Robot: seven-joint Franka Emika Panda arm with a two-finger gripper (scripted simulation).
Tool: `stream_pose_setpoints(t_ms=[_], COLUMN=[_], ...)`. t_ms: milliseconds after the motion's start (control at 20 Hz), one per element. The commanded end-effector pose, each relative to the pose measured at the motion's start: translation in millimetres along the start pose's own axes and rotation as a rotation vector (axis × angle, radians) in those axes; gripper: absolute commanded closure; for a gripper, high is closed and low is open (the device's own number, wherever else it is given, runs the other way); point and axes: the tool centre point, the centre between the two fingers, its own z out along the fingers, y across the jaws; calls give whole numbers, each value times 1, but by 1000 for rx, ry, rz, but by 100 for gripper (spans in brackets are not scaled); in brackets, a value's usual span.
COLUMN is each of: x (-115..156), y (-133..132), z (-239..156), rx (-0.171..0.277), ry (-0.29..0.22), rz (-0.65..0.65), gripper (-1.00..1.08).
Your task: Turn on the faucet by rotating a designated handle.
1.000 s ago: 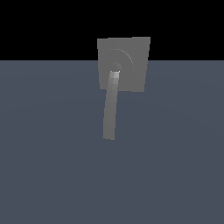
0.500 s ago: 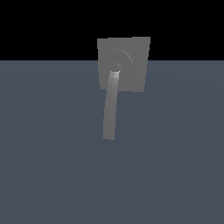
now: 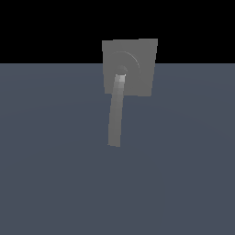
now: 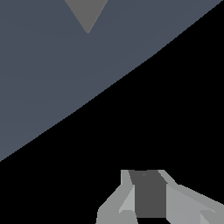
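The faucet [image 3: 137,59] is a matte grey square plate with raised rings, standing at the far middle of the exterior view. The handle [image 3: 115,114], a long slim grey bar that is lighter at its root, reaches from the plate's centre toward the near side, leaning slightly to the exterior view's left. No arm shows in the exterior view. In the wrist view my gripper [image 4: 148,175] shows as pale finger blocks around a darker middle. Whether its jaws are parted is unclear. It touches nothing, and a grey faucet corner [image 4: 86,13] lies far from it.
A flat blue-grey floor [image 3: 183,174] spreads around the faucet, with black background behind it. The wrist view shows the same floor [image 4: 52,78] ending along a curved edge into black.
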Motion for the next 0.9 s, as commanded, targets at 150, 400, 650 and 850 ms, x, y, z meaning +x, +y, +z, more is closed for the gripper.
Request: stream_pose_setpoints(t_ms=[150,400,650,850], x=[29,70,122,171], y=[25,39,45,41], z=[-33,-59,-80,-91], rx=[-166,-288,-388,-452], ry=[-148,-290,-436,-554], rz=[-293,-581,-887,-1143], gripper=[108,108,108,108])
